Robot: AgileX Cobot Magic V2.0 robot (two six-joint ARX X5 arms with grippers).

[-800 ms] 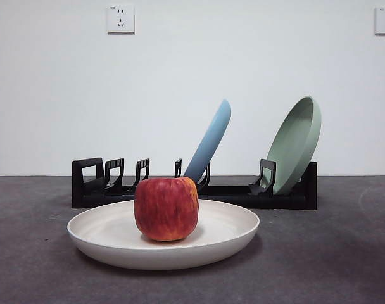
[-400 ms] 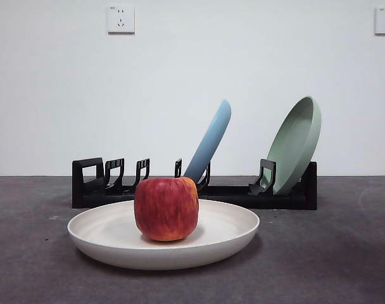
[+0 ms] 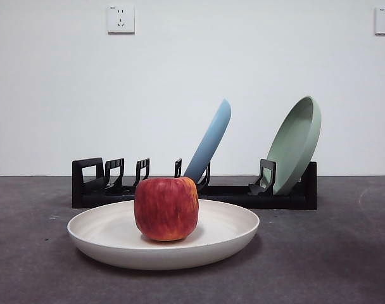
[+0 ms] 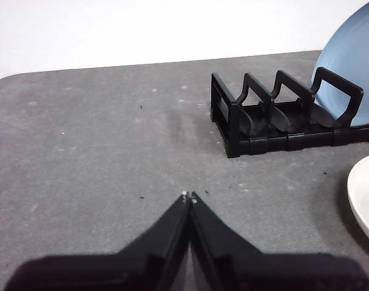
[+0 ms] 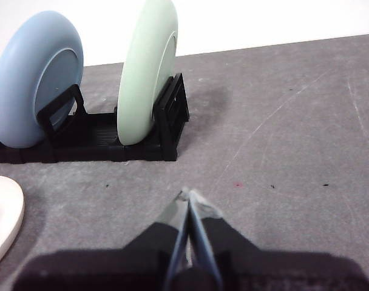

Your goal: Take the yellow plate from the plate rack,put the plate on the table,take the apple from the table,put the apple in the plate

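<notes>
The yellow plate (image 3: 116, 237) lies flat on the table (image 3: 344, 266) in front of the plate rack (image 3: 91, 183). The red apple (image 3: 166, 208) stands upright in the middle of the plate. The plate's rim shows in the left wrist view (image 4: 365, 195) and in the right wrist view (image 5: 3, 212). My left gripper (image 4: 189, 196) is shut and empty, low over bare table beside the rack's loop end (image 4: 233, 118). My right gripper (image 5: 187, 194) is shut and empty, over bare table near the rack's other end (image 5: 166, 121). Neither arm shows in the front view.
A light blue plate (image 3: 210, 140) leans in the middle of the rack and a sage green plate (image 3: 296, 142) leans at its right end. Both show in the right wrist view, blue (image 5: 36, 79) and green (image 5: 147, 66). A white wall stands behind.
</notes>
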